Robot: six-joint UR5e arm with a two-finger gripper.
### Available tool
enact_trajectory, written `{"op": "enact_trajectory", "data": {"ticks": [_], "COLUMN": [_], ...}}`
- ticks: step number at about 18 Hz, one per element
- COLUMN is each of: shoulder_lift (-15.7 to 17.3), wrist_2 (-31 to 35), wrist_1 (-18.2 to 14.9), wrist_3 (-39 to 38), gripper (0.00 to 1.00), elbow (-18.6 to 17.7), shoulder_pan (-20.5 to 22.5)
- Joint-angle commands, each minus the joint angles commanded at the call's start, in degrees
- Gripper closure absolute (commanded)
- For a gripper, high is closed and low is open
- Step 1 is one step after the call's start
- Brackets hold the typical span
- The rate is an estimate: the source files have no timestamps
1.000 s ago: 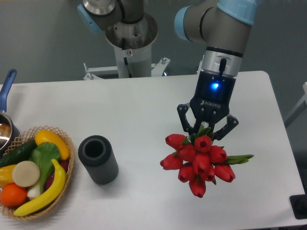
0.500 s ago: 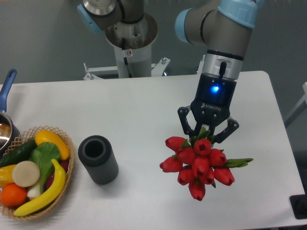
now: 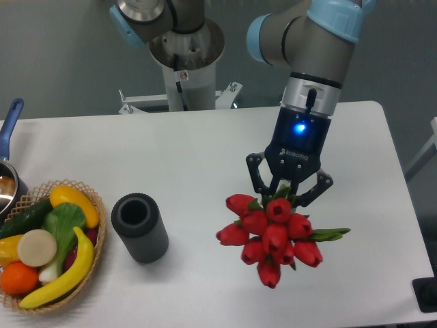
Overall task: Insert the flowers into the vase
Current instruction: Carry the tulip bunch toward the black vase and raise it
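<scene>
The flowers are a bunch of red tulip buds with green leaves, hanging buds-down under my gripper over the right half of the table. The gripper is shut on the bunch's stems, which are hidden between the fingers. The vase is a dark grey ribbed cylinder standing upright on the table, mouth up, well to the left of the flowers and apart from them.
A wicker basket of fruit and vegetables sits at the front left, next to the vase. A pot with a blue handle is at the left edge. The arm's base stands behind the table.
The gripper and the flowers have moved a little to the left and toward the front of the table. The vase has not moved.
</scene>
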Motion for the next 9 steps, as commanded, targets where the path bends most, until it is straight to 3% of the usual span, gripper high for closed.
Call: {"op": "enact_trajectory", "data": {"ticks": [9], "shoulder_lift": [1.4], "wrist_2": [-11.6], "wrist_1": [0.1], "wrist_3": [1.3], "gripper": [0.72], "elbow": [-1.4], "shoulder_pan": [-2.7]}}
